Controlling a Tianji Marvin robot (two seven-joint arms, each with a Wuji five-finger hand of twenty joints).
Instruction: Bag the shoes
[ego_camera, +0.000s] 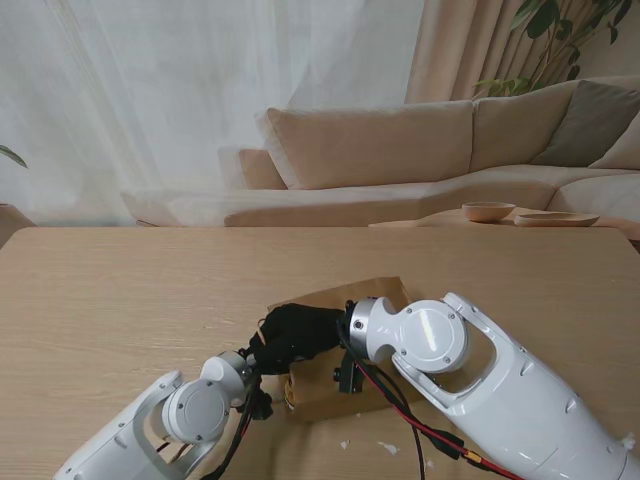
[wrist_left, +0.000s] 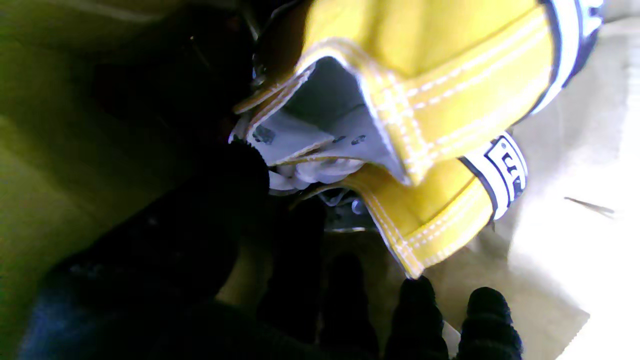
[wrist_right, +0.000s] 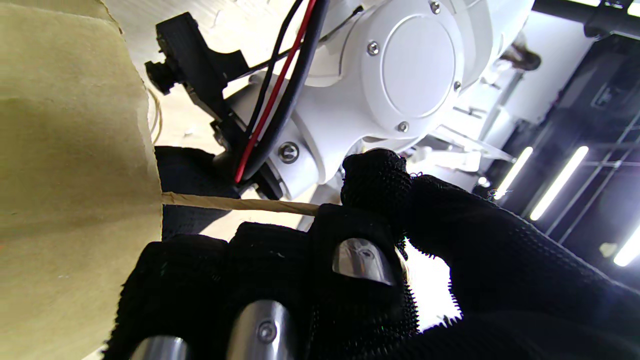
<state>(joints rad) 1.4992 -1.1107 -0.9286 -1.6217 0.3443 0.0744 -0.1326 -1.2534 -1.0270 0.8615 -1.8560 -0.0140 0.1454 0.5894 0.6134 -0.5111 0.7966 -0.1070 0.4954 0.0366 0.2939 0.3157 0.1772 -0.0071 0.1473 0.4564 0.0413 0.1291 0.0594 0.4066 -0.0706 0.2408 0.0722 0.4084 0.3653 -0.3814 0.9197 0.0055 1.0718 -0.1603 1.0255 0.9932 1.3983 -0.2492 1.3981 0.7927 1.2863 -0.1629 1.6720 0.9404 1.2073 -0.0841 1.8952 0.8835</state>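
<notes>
A brown paper bag (ego_camera: 330, 398) lies in the middle of the table, its mouth turned to my left. Both black-gloved hands meet at that mouth. My right hand (ego_camera: 315, 328) (wrist_right: 350, 260) pinches the bag's twisted paper handle (wrist_right: 240, 203) between thumb and finger, beside the bag's wall (wrist_right: 65, 150). My left hand (ego_camera: 265, 352) (wrist_left: 200, 250) reaches into the bag. Its thumb rests on the collar of a yellow shoe (wrist_left: 440, 100) with white lining and a white-and-navy sole, and its fingers lie under the shoe's edge. The stand view shows only a bit of the shoe.
A few white scraps (ego_camera: 388, 448) lie on the wooden table (ego_camera: 120, 300) close to my right arm. Beyond the far edge stand a beige sofa (ego_camera: 400, 150) and a low table with wooden bowls (ego_camera: 488, 211).
</notes>
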